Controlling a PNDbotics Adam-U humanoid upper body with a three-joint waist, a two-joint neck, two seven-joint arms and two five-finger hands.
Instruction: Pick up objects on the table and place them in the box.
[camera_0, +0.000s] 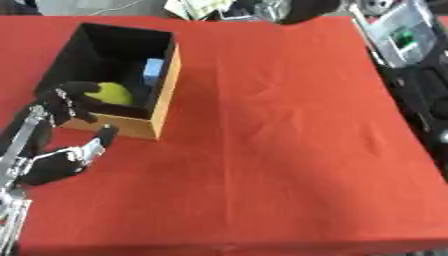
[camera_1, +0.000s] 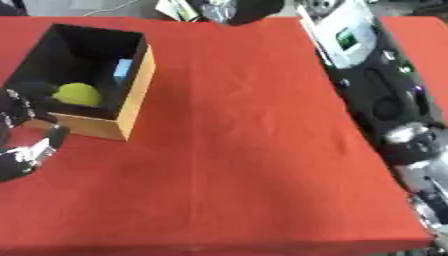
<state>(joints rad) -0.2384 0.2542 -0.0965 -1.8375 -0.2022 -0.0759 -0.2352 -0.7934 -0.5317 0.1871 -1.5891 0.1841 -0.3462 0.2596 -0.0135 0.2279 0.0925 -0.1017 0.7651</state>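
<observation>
Left hand (camera_0: 61, 150) fingers spread at box (camera_0: 162, 85) rim, beside yellow ball (camera_0: 112, 93).

left arm comes in from the near left corner, silver linkage running up to the left hand (camera_0: 59, 150). Fingers (camera_0: 74, 97) reach toward the far side, thumb (camera_0: 103, 136) sticks out to the right, all spread and relaxed, holding nothing. Right hand is partly showing
</observation>
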